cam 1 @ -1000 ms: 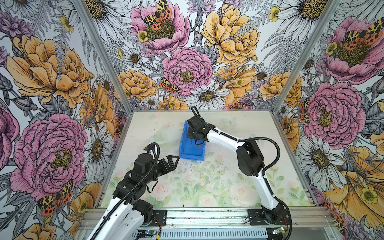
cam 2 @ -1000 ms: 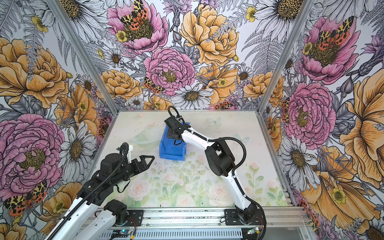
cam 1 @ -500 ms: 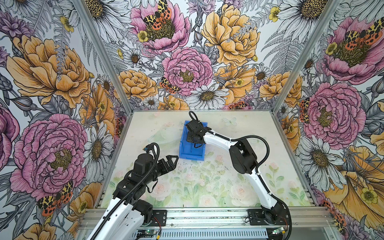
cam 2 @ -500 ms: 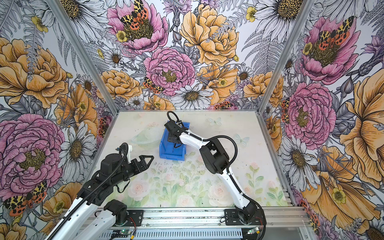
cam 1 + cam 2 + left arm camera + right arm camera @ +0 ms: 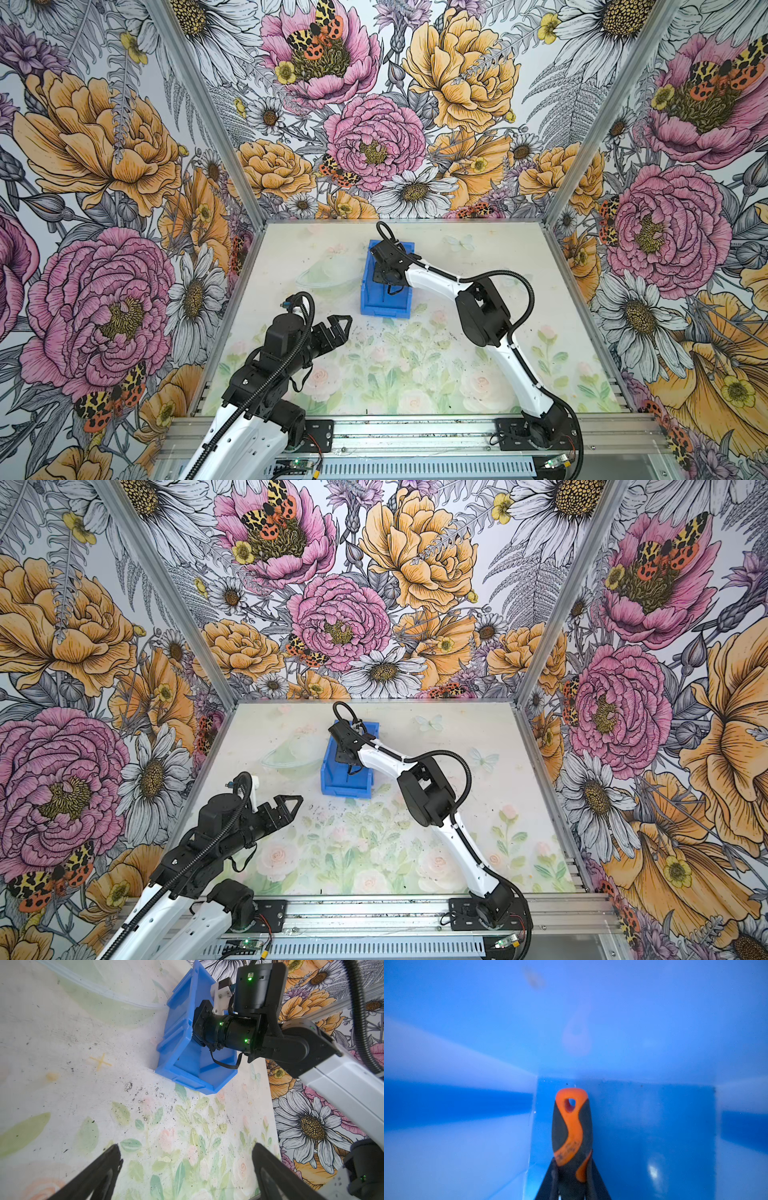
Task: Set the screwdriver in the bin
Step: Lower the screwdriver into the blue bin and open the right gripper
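Starting at the left, the left gripper (image 5: 345,325) hangs over the front-left part of the table (image 5: 415,374) and points toward the middle. In the left wrist view its 2 black fingers (image 5: 99,1172) stand wide apart with only the table surface between them, so it is open and holds no object. More to the right, a little behind the centre of the table, stands the bin (image 5: 384,309), bright blue, with its lower lip turned to the front edge; it is well apart from the left gripper. The right arm (image 5: 482,311) reaches from its base at the front right across the table, and its wrist goes down into the bin, so both top views hide what is at its end. The right wrist view shows it from inside: the right gripper (image 5: 572,1167) is closed on the screwdriver (image 5: 572,1126), with 1 dark finger on each side of the orange-and-black handle. The rounded end of the handle, with a small hole, points toward a blue inner wall. The screwdriver is inside the bin, held; I cannot tell if it touches the bin floor.
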Available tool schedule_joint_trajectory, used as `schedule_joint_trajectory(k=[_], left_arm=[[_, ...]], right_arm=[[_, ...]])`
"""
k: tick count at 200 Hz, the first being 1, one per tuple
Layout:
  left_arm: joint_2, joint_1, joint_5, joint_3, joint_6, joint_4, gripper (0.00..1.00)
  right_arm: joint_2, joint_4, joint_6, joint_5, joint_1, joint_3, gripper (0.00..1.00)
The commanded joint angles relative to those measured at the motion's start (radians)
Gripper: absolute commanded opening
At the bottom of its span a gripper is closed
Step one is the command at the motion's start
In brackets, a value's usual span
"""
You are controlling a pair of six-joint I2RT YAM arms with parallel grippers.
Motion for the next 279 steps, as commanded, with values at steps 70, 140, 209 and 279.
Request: schedule_joint_trajectory(k=[70, 140, 209, 279], left_arm=[[-0.02, 0.007, -0.082, -0.013, -0.009, -0.016, 0.99], [-0.019, 0.007, -0.089, -0.008, 0.01, -0.02, 0.99], [-0.038, 0.006, -0.076, -0.002, 0.021, -0.021, 0.99], [-0.057, 0.008, -0.084, 0.0, 0.039, -0.02, 0.99]], right_arm=[[0.013, -0.002, -0.042, 0.034, -0.008, 0.022, 0.25], [-0.025, -0.001, -0.06, 0.059, -0.005, 0.023, 0.41], [-0.096, -0.006, -0.103, 0.099, 0.016, 0.014, 0.67], [-0.234, -0.037, -0.194, 0.215, 0.075, -0.025, 1.0]])
